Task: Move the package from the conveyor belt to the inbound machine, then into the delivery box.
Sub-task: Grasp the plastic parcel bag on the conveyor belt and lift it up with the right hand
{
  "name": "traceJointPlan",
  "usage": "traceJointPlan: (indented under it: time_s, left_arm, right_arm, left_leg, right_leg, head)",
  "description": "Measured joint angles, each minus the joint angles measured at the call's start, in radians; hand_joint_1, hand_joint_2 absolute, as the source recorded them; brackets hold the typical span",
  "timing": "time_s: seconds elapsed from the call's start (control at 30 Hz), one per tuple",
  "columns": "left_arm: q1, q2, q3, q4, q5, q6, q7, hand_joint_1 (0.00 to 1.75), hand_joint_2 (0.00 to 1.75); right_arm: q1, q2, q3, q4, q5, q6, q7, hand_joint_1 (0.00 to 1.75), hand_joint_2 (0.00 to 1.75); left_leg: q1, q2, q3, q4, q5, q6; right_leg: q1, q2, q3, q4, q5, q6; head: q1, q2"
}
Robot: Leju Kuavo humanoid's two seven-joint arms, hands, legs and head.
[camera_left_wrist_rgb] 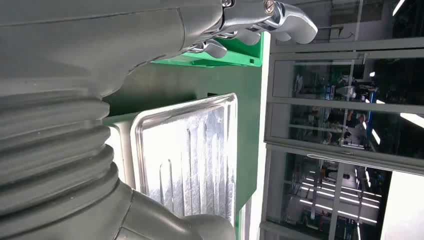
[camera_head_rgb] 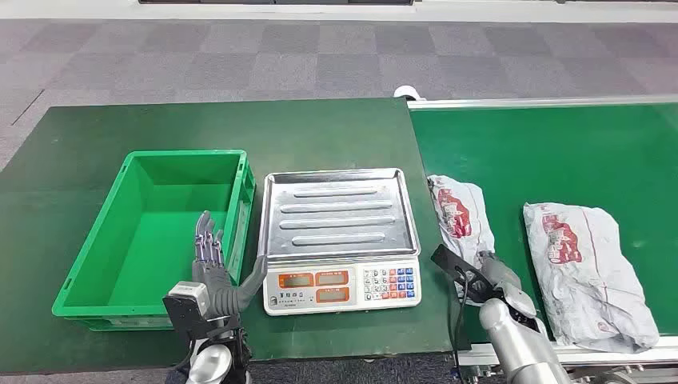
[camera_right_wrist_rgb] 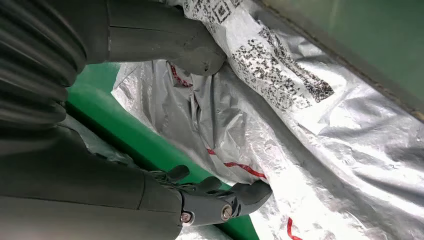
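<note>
Green delivery box [camera_head_rgb: 80, 282]: on the dark green counter [camera_head_rgb: 72, 172] at about 9 o'clock of the scale; nothing visible inside. No package delivered yet.

Left robot hand [camera_head_rgb: 214, 276]: raised at the box's near right corner, between box and scale; fingers spread and upright, released, holding nothing.

Inbound machine [camera_head_rgb: 342, 286]: a weighing scale with a steel tray [camera_head_rgb: 340, 212] and a keypad front, at the centre of the counter. Tray bare; the weighing step is not yet done.

Right robot hand [camera_head_rgb: 478, 276]: at the near left edge of the conveyor belt [camera_head_rgb: 552, 148], at about 4 o'clock of the scale. The right wrist view shows the thumb [camera_right_wrist_rgb: 192, 50] resting on the crinkled film and the fingers [camera_right_wrist_rgb: 235, 197] at its edge. Judged to be still open at the package; a firm grip cannot be confirmed.

Package [camera_head_rgb: 462, 212]: grey plastic mailer with red print and a code label, lying on the belt just right of the scale, not lifted.

Second package [camera_head_rgb: 588, 272]: a larger grey mailer, farther right on the belt, at about 3 o'clock, untouched.

Status: pickup in progress; transfer to scale and to box both remain.
</note>
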Motion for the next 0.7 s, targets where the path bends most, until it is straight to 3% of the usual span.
traceJointPlan:
  time_s: [0.03,0.07,0.13,0.5,0.7]
  left_arm:
    - [0.000,0.000,0.000,0.000,0.000,0.000,0.000,0.00,1.75]
    - [0.000,0.000,0.000,0.000,0.000,0.000,0.000,0.00,1.75]
    - [0.000,0.000,0.000,0.000,0.000,0.000,0.000,0.00,1.75]
    - [0.000,0.000,0.000,-0.001,-0.008,0.000,0.001,0.00,1.75]
    - [0.015,0.000,0.000,-0.017,-0.015,0.007,0.003,0.00,1.75]
  right_arm:
    - [0.000,0.000,0.000,0.000,0.000,0.000,0.000,0.61,1.75]
    - [0.000,0.000,0.000,0.000,0.000,0.000,0.000,0.89,1.75]
    - [0.000,0.000,0.001,0.001,0.000,0.000,-0.001,1.75,1.75]
    - [-0.022,0.000,0.002,0.009,0.004,-0.005,-0.021,1.75,1.75]
    - [-0.012,0.004,0.002,-0.004,-0.036,-0.103,-0.104,1.75,1.75]
  left_leg:
    - [0.000,0.000,0.000,0.000,0.000,0.000]
    - [0.000,0.000,0.000,0.000,0.000,0.000]
    - [0.000,0.000,0.000,0.000,0.000,0.000]
    - [0.000,0.000,0.000,0.000,0.000,0.000]
    - [0.000,0.001,-0.001,0.000,0.000,0.000]
  right_leg:
    - [0.000,0.000,0.000,0.000,0.000,0.000]
    - [0.000,0.000,0.000,0.000,0.000,0.000]
    - [0.000,0.000,0.000,0.000,0.000,0.000]
    - [0.000,0.000,0.000,0.000,0.000,0.000]
    - [0.000,0.001,-0.002,0.001,0.000,0.000]
  head:
    - [0.000,0.000]
    - [0.000,0.000]
    - [0.000,0.000]
    - [0.000,0.000]
    - [0.000,0.000]
